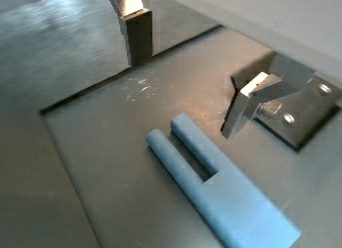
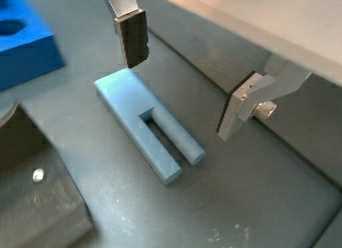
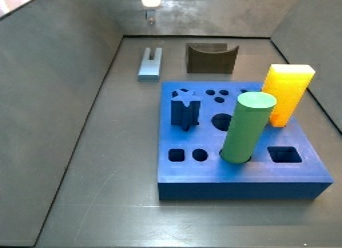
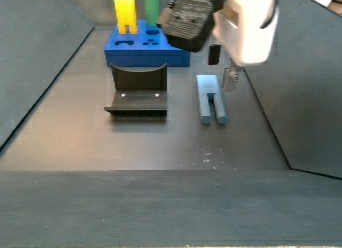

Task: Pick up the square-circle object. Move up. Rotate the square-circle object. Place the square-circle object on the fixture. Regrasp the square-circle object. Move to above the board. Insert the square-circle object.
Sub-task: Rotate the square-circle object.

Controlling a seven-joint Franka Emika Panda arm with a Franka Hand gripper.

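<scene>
Hand open above square-circle object, bare floor around; fixture beside.

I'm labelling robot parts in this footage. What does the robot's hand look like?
The hand has a white body with a black block beside it, hanging above the floor near the light blue-grey peg. Its fingers are flat silver plates with dark pads. A black cable runs from the top of the block; no markings are discernible.

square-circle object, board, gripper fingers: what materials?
Square-circle object, lying on the floor: matte light blue, looks like plastic, possibly printed. Board: saturated blue, matte, likely plastic too. The gripper hangs open above the object; its fingers are flat silver plates, apparently metal, with dark pads.
</scene>
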